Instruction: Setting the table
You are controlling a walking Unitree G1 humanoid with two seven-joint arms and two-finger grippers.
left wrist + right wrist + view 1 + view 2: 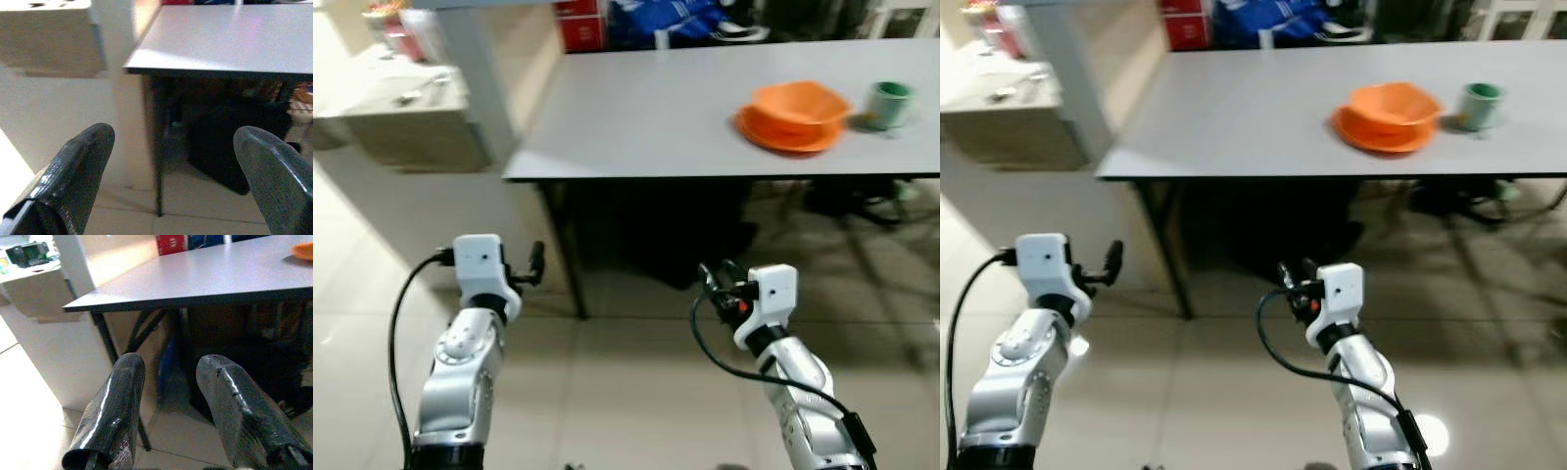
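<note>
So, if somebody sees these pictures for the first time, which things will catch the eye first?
Probably the orange bowl sitting on an orange plate, bright against the grey table, toward its right side, with a green cup just to the right of them. Next come the two silver arms held over the tiled floor in front of the table: the left gripper with fingers wide apart, the right gripper open too, both holding nothing.
</note>
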